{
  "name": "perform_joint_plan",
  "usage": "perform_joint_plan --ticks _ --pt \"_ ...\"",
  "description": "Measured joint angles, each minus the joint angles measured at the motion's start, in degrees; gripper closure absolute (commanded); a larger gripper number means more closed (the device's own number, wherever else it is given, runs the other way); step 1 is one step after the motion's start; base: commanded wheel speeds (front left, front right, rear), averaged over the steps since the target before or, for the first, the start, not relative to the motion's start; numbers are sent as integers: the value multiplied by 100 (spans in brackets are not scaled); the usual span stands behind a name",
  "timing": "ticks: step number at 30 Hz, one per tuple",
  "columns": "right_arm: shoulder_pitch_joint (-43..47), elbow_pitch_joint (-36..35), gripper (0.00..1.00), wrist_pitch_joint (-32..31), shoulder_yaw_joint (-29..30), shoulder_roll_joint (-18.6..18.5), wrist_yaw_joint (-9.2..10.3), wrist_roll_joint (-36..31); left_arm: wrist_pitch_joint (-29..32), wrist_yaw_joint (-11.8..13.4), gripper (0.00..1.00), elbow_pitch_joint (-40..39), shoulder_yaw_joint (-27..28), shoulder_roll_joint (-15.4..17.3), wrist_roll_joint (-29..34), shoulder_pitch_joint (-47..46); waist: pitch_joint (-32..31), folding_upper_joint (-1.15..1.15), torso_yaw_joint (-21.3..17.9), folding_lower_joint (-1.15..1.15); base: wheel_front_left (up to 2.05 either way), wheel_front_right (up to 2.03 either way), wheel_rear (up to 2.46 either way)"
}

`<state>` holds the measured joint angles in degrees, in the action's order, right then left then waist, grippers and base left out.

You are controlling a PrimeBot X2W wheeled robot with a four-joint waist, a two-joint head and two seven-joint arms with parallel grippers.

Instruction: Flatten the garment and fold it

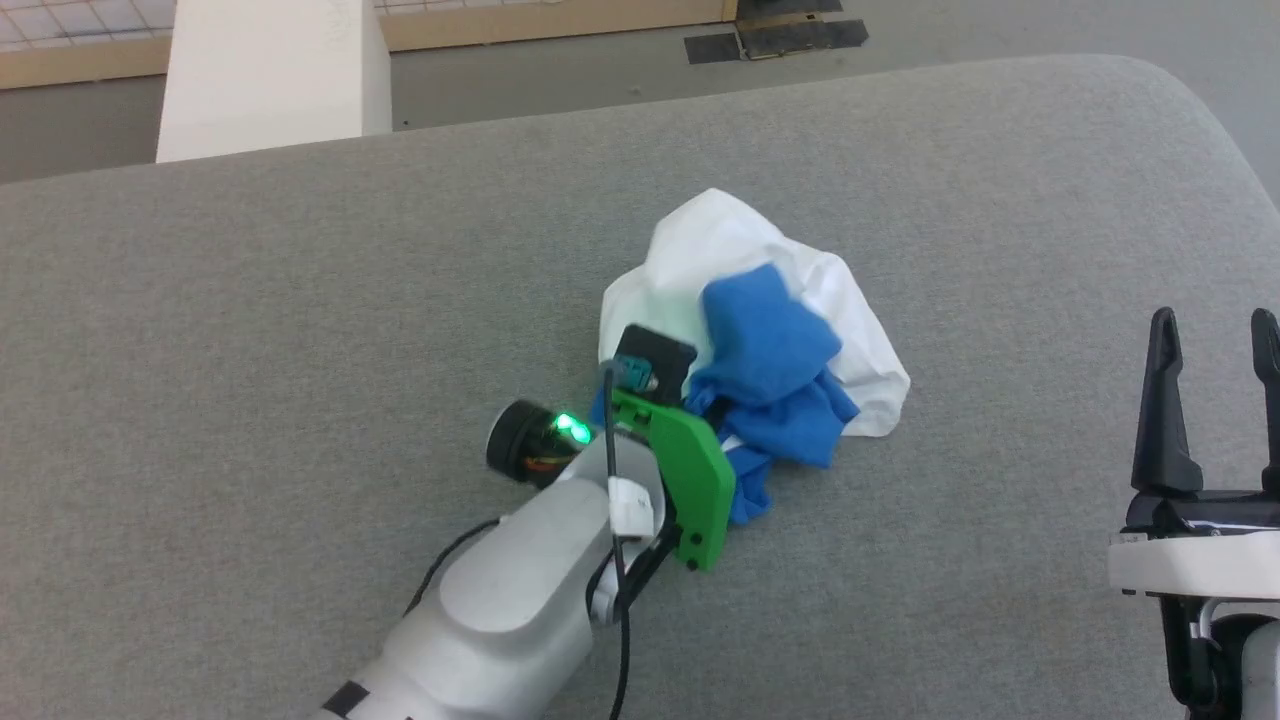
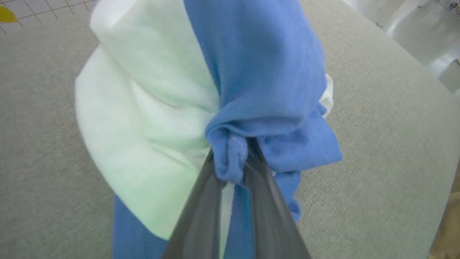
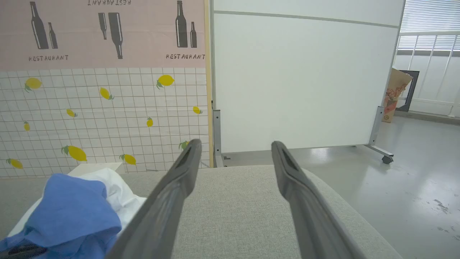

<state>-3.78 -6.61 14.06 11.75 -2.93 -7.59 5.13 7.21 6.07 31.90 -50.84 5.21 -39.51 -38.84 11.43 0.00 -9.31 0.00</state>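
Seeing the garment (image 1: 770,330) crumpled in the middle of our gray padded surface (image 1: 300,300), white block (image 1: 270,70) beyond it, long axis hard to call. Our left gripper (image 2: 235,158) pinches a blue fold; our right gripper (image 1: 1215,330) stands wide, empty.

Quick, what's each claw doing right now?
Left gripper: shut on a blue fold of the shirt.
Right gripper: open, holding nothing.

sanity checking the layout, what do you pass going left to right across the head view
pale left forearm → crumpled garment → open right tool
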Motion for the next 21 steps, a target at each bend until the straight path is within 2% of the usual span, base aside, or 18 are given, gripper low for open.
perform_joint_plan --ticks 1,2,3,5,10,14,18,21 --pt "-1 10 0 -1 -7 0 0 0 -43 0 100 126 -19 -16 1 29 6 0 -19 0 0 0 0" --pt "-1 20 0 -3 -10 0 0 -1 -125 -1 85 254 -31 -33 4 41 5 0 -34 0 0 0 0" --pt "-1 25 0 -20 -2 0 0 -1 -264 -5 31 328 -20 -54 4 43 -5 0 -36 0 0 0 0" --pt "3 26 0 -46 23 -1 0 -1 -483 -44 0 424 25 -112 -15 33 -24 0 -12 0 0 0 0" --pt "12 36 0 -88 69 0 0 -3 -1051 -49 0 415 322 -172 -175 -76 -161 0 139 0 0 0 0" --pt "60 24 0 -135 115 1 0 -8 -1457 40 0 36 714 14 -244 -174 -330 0 270 0 0 0 0" --pt "179 -24 0 -198 181 0 0 -10 -1775 307 0 -766 1182 577 -309 -117 -507 0 414 0 0 0 0" --pt "257 -92 0 -246 191 0 0 -10 -1997 682 0 -1545 1562 1109 -283 181 -627 0 498 0 0 0 0"
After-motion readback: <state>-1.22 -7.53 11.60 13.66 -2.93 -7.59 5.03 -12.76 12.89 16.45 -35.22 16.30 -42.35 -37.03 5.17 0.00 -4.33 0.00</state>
